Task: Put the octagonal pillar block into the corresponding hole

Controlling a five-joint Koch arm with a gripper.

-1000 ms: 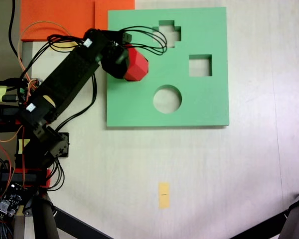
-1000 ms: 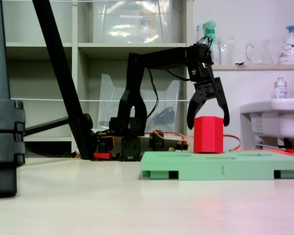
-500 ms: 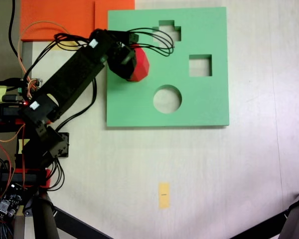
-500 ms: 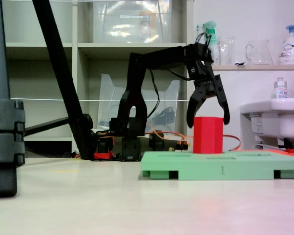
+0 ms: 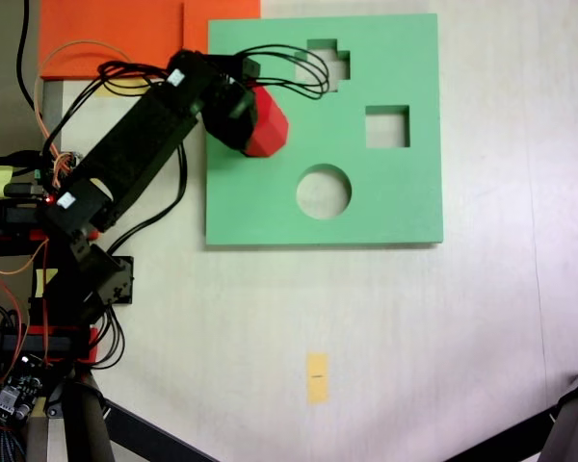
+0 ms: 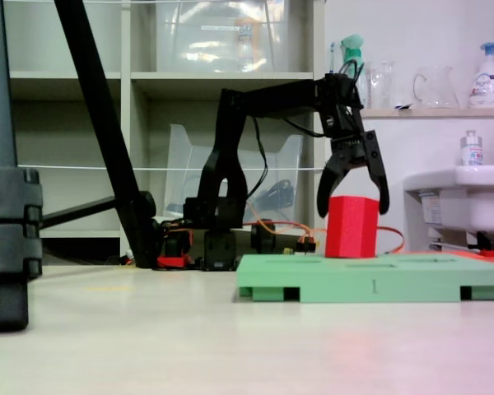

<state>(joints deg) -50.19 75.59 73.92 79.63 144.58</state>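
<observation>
Pale tabletop, green board (image 5: 385,192); my pincer (image 6: 352,210) grips the tilted block (image 6: 351,226). I should level it over its hole.

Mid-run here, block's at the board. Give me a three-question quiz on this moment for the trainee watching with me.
1. Multiple choice: looking down from above in a fixed view, how many cutouts of the green board lie uncovered?
A) three
B) one
C) six
2. True or false: in the side fixed view, the red block is sunk flush into the board.
3. Fill in: the jaws of the gripper are ____, one on each side of the block's top.

Key:
1. A, the cross, the square and the round one.
2. False. It stands proud of the board's top, a little tilted.
3. closed on the block
</observation>
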